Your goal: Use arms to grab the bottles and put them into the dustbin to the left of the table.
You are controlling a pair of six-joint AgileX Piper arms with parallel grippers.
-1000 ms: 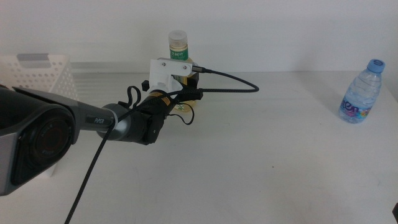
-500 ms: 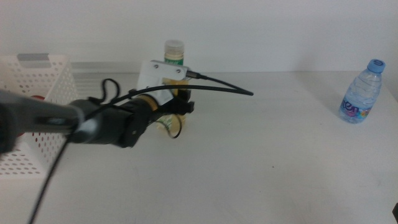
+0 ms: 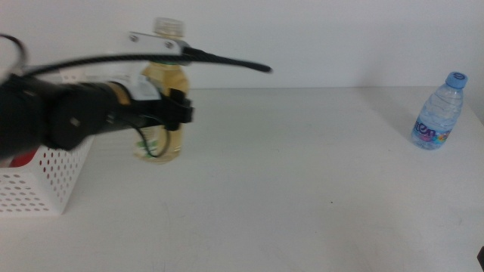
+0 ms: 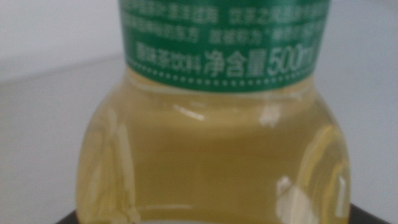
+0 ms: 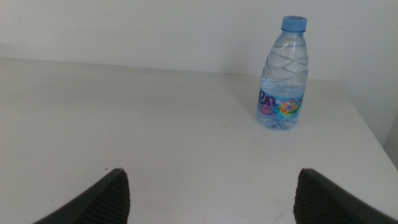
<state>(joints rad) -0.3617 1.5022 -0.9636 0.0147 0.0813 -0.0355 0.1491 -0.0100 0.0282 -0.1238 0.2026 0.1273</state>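
Your left hand (image 3: 168, 121) pinches the tea bottle (image 3: 160, 113) at its lower body and holds it upright above the counter (image 3: 302, 189), close beside the basket (image 3: 41, 177) at the far left edge. The left wrist view shows the bottle's yellow liquid (image 4: 211, 168) and green label (image 4: 224, 43) filling the frame. A red object (image 3: 23, 159) shows inside the basket behind its perforated wall. The water bottle (image 3: 439, 111) with its blue cap stands upright near the counter's far right corner, well apart from the tea bottle. Your right hand (image 5: 208, 193) waits low over the counter, its fingers spread wide, facing the water bottle (image 5: 283, 74) from some way off
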